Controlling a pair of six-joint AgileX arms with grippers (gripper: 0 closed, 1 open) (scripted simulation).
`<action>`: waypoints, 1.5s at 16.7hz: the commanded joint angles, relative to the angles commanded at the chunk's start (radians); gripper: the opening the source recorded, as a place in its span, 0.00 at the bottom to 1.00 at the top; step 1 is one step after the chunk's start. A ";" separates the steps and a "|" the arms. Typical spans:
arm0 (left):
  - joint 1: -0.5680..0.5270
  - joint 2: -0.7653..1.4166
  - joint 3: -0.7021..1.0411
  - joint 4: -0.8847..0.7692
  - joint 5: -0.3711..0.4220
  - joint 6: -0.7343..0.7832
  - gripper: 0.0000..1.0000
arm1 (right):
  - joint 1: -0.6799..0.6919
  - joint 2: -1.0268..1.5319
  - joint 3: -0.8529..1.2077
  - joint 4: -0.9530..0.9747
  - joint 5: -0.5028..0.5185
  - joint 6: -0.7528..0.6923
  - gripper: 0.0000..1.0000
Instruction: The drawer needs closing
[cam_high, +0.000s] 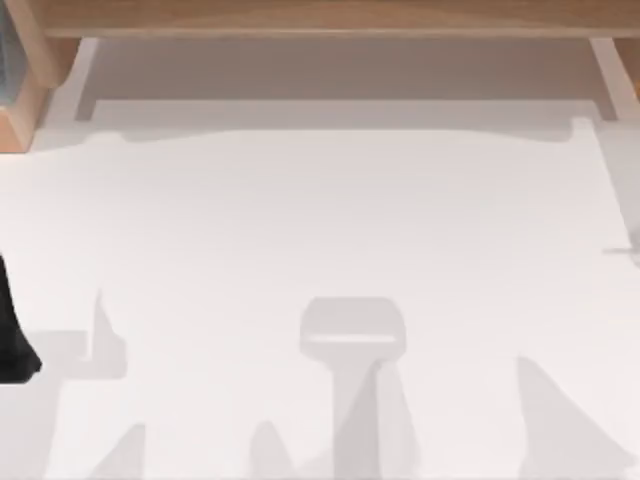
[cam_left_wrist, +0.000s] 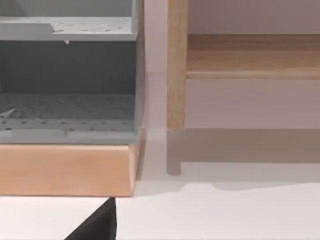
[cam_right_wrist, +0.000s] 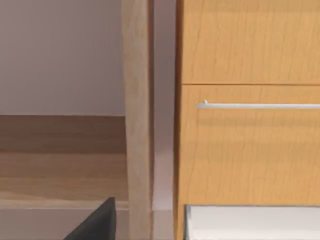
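Presently, the drawer (cam_high: 340, 85) is left extended from the light-wood furniture (cam_high: 330, 15), presumably awaiting a push; tool states cannot be told.

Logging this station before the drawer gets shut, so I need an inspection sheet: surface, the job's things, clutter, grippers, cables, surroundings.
Surface: flat white tabletop, bare apart from grey shadows.
Job's things: drawer with white inside, pulled out low on the light-wood cabinet at the right; not yet closed.
Clutter: nothing seen.
Grippers: a dark part of the left arm sits at the table's left edge; the jaws of both grippers cannot be judged.
Cables: nothing seen.
Surroundings: grey perforated shelf unit on a light-wood base in the left wrist view; light-wood cabinet front with a slim silver bar handle in the right wrist view.
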 joint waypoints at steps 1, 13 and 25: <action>0.000 0.000 0.000 0.000 0.000 0.000 1.00 | 0.000 0.007 -0.002 0.009 0.000 -0.010 1.00; 0.000 0.000 0.000 0.000 0.000 0.000 1.00 | -0.040 0.536 -0.155 0.629 -0.092 -0.681 1.00; 0.000 0.000 0.000 0.000 0.000 0.000 1.00 | -0.238 1.206 -0.140 1.334 -0.216 -1.506 1.00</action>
